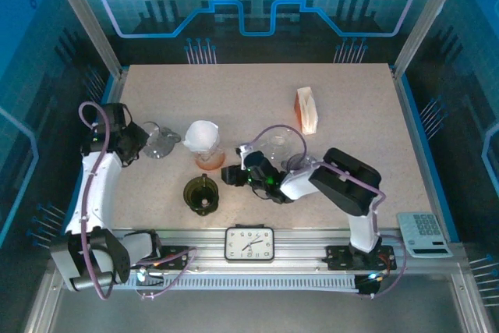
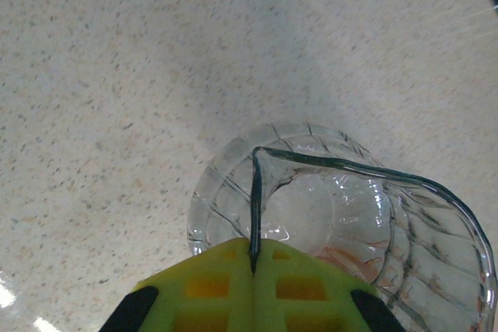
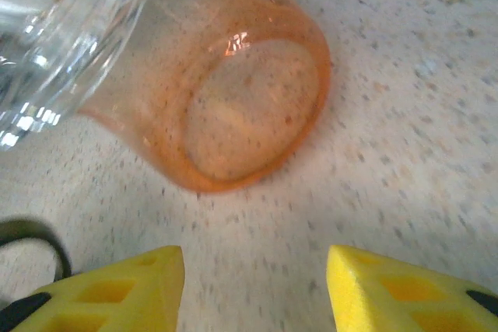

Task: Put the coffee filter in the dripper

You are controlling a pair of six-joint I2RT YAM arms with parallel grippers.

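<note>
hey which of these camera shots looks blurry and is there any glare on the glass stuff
Right wrist view: soft and smeared, the table speckles streak around the orange cup, and bright glints sit on the clear glassware at top left. Left wrist view: sharper, with light catching the ribs of the ribbed glass vessel. Top view: even light on the table, with a strong blue cast behind it.

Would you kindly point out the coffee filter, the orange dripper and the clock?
coffee filter (image 1: 203, 135), top view, on its white paper.
orange dripper (image 3: 198, 48), right wrist view, on its wall.
clock (image 1: 249, 243), top view, on its face.
</note>
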